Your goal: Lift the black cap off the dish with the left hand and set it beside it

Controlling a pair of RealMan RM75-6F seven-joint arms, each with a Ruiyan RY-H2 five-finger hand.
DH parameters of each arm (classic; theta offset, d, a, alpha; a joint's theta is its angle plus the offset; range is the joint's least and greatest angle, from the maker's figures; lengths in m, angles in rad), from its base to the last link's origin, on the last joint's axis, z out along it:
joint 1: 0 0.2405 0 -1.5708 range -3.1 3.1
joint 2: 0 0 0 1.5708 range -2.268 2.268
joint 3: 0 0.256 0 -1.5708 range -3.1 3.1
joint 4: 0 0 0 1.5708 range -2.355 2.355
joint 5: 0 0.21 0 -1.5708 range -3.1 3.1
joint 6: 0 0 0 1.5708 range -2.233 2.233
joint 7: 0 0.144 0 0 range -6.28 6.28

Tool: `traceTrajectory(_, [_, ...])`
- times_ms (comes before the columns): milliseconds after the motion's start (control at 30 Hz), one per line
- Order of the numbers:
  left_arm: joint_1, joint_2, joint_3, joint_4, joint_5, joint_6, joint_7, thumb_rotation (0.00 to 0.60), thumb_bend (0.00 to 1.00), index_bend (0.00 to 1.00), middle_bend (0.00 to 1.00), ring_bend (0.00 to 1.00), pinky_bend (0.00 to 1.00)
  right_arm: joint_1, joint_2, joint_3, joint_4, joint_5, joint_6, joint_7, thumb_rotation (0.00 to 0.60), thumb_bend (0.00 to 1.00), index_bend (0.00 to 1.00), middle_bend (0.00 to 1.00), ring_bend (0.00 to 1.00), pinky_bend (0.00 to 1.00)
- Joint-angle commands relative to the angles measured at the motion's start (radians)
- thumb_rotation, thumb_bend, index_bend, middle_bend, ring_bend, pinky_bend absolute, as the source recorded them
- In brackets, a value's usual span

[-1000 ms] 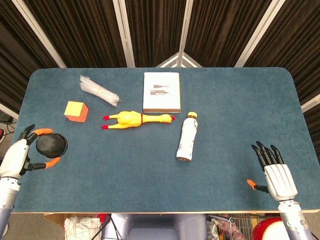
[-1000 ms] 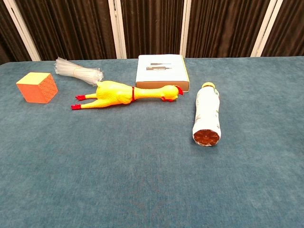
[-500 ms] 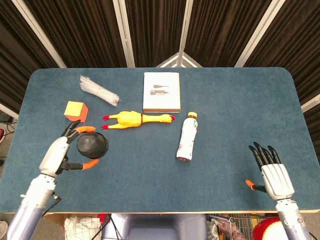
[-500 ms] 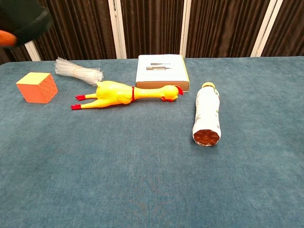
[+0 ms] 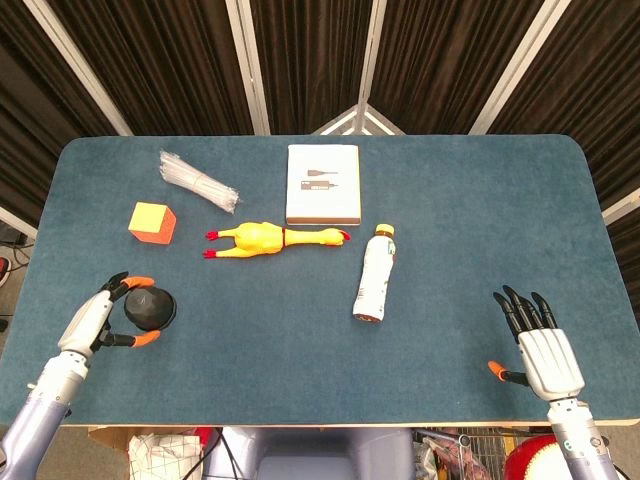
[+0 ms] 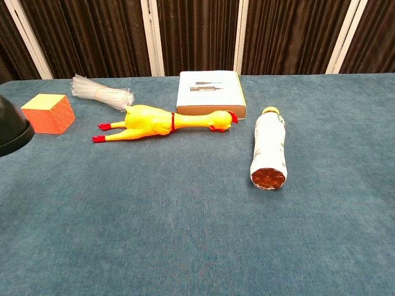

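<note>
A: Starting at the left edge, what has the left robot hand (image 5: pixel 95 322) got?

B: The black cap (image 5: pixel 148 308). Its orange-tipped fingers (image 5: pixel 140 282) curl around the cap's sides, one above and one below in the head view, near the front-left of the table (image 5: pixel 460 200). The cap is held well clear of the cloth.

A: And from the chest view?

B: Only a dark curved slice of the cap (image 6: pixel 12 132) shows at the left border, cut off by the frame. The hand itself is out of that picture.

A: Is a dish in sight?

B: I cannot make one out in either view.

A: Moving right?

B: An orange cube (image 5: pixel 152 222), and behind it a bundle of clear plastic sticks (image 5: pixel 197 181). Then a yellow rubber chicken (image 5: pixel 272 240) lying on its side, its head pointing right, just in front of a white box (image 5: pixel 323 184). The print on the box is too small to read.

A: Further on?

B: A bottle (image 5: pixel 376 272) on its side, yellow cap pointing away; the chest view shows its reddish base (image 6: pixel 268 177). The label is unreadable.

A: The far right?

B: The right robot hand (image 5: pixel 540 345) hovers flat above the table near the front edge, black fingers spread apart, holding nothing. Its wrist is cut off by the bottom of the frame.
</note>
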Motion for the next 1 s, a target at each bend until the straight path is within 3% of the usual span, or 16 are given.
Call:
traceTrajectory(33, [0.011,0.067,-0.089,-0.246,0.082,0.158,-0.016,0.6,0.5,0.26,0.51,0.0,0.0,-0.001,0.001,0.001,0.0,0.004,0.0,0.002,0.6,0.15,0.0,0.0,0.13,0.0])
traceTrajectory(133, [0.083,0.155,-0.095,-0.291,0.135,0.245,-0.094,0.6,0.5,0.27,0.51,0.0,0.0,-0.004,0.002,-0.003,0.005,0.0,0.003,0.01,0.6,0.15,0.0,0.0,0.13,0.0])
traceTrajectory(200, [0.122,0.184,-0.047,-0.255,0.168,0.244,-0.124,0.6,0.5,0.27,0.51,0.0,0.0,-0.003,0.002,-0.006,0.005,-0.007,0.004,0.011,0.6,0.15,0.0,0.0,0.13,0.0])
traceTrajectory(300, [0.118,0.146,0.054,-0.142,0.181,0.126,-0.1,0.6,0.5,0.27,0.5,0.0,0.0,-0.002,0.002,-0.009,0.001,-0.016,0.005,0.008,0.6,0.15,0.0,0.0,0.13,0.0])
traceTrajectory(367, [0.095,0.096,0.081,-0.076,0.145,0.05,-0.085,0.6,0.5,0.27,0.5,0.0,0.0,-0.001,0.0,-0.009,-0.001,-0.017,0.005,0.004,0.6,0.15,0.0,0.0,0.13,0.0])
traceTrajectory(433, [0.069,0.056,0.07,-0.035,0.105,0.009,-0.093,0.6,0.5,0.27,0.5,0.0,0.0,0.0,-0.003,-0.01,-0.002,-0.016,0.001,-0.003,0.6,0.15,0.0,0.0,0.13,0.0])
traceTrajectory(500, [0.065,0.056,0.032,-0.051,0.105,0.039,-0.131,0.6,0.5,0.27,0.5,0.0,0.0,0.001,-0.005,-0.01,-0.001,-0.014,-0.002,-0.008,0.6,0.15,0.0,0.0,0.13,0.0])
traceTrajectory(633, [0.101,0.16,-0.063,-0.161,0.189,0.186,-0.272,0.6,0.51,0.27,0.5,0.0,0.0,0.001,-0.008,-0.008,0.004,-0.007,-0.004,-0.007,0.6,0.15,0.0,0.0,0.13,0.0])
traceTrajectory(733, [0.14,0.23,-0.067,-0.188,0.237,0.25,-0.305,0.6,0.5,0.27,0.5,0.0,0.0,0.003,-0.007,-0.005,0.011,0.002,-0.012,0.0,0.6,0.15,0.0,0.0,0.13,0.0])
traceTrajectory(833, [0.135,0.207,0.0,-0.142,0.238,0.177,-0.239,0.6,0.51,0.27,0.5,0.0,0.0,0.007,-0.008,-0.006,0.012,0.003,-0.019,-0.001,0.6,0.15,0.0,0.0,0.13,0.0])
traceTrajectory(933, [0.091,0.126,0.074,-0.041,0.179,0.021,-0.131,0.6,0.5,0.26,0.49,0.0,0.0,0.008,-0.009,-0.007,0.006,-0.003,-0.017,-0.005,0.6,0.15,0.0,0.0,0.13,0.0])
traceTrajectory(1000, [0.061,0.055,0.084,0.022,0.107,-0.05,-0.091,0.6,0.5,0.26,0.49,0.0,0.0,0.01,-0.009,-0.007,0.002,-0.005,-0.018,-0.011,0.6,0.15,0.0,0.0,0.13,0.0])
